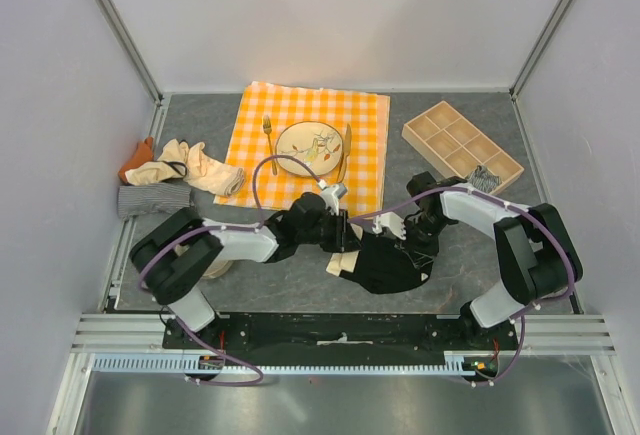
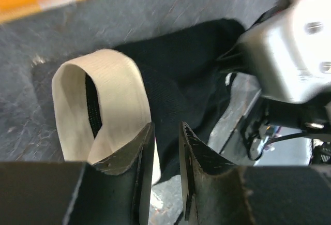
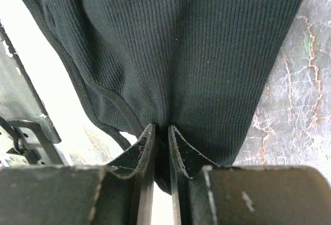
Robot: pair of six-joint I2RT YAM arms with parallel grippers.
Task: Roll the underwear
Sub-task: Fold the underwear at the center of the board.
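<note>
Black ribbed cloth is at the centre of the work: the black underwear [image 1: 385,267] is spread at 6 o'clock on the table [image 1: 200,115], between the two arms. Its cream band [image 2: 124,95] is stood up in a loop at the garment's 9 o'clock side, right at the left claw [image 2: 166,132]. That claw's jaws are set narrow, and whether the band is actually pinched cannot be told. At the 3 o'clock side the right claw [image 3: 161,129] is closed on a gathered fold of the black cloth.

The step in hand is judged to be the start of the roll, since no roll has been formed yet. Next, a firm hold on the band would be needed. The edge would then have to be turned over evenly, so that the cloth is wound tight rather than bunched.

A pile of other garments [image 1: 170,170] is seen at 9 o'clock and a compartment tray [image 1: 462,142] at 2 o'clock.
</note>
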